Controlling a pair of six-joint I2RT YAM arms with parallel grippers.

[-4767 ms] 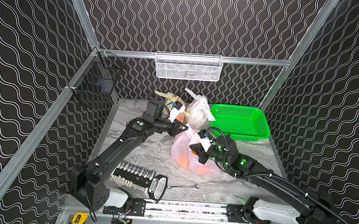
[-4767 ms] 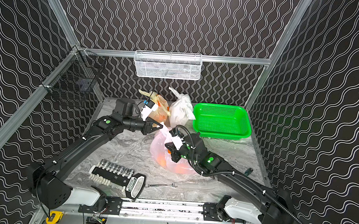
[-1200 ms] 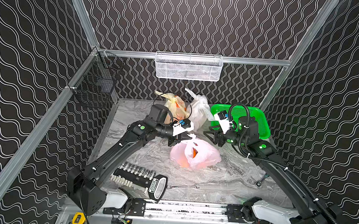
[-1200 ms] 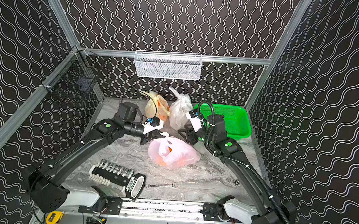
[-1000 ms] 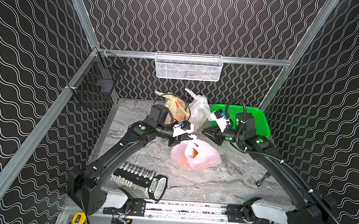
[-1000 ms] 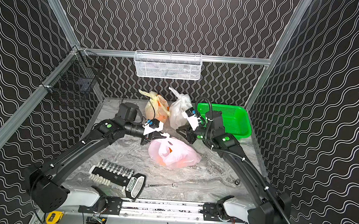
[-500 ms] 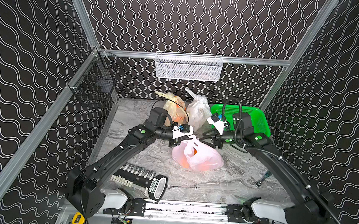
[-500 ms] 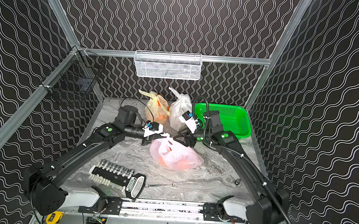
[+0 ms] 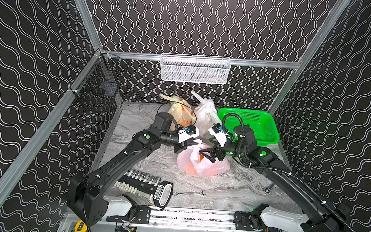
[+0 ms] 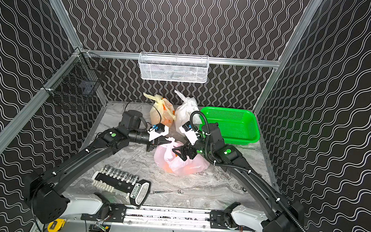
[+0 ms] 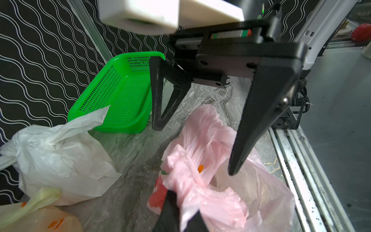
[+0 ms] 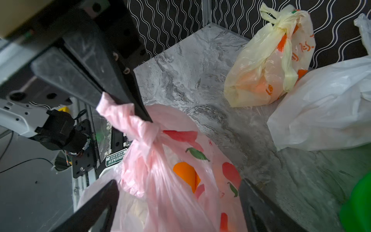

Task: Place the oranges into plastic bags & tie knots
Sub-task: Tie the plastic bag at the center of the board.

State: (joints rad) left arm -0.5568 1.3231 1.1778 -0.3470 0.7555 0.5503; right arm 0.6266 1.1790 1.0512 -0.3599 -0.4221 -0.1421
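Observation:
The pink plastic bag lies mid-table, and oranges glow through its wall. My left gripper is shut on the bag's bunched pink tail, just beside a twisted knot. My right gripper hangs open over the bag's top, its fingers straddling the loose pink film without pinching it. Behind stand a knotted yellowish bag and a knotted white bag, and orange shows through the yellowish one.
A green perforated basket sits at the back right, close behind my right wrist. A socket set and a wrench lie near the front edge. A white mesh basket and a black wire basket hang on the walls.
My right gripper has opened wide and risen slightly, still over the pink bag. The left gripper stays shut on the tail, shifted slightly right.

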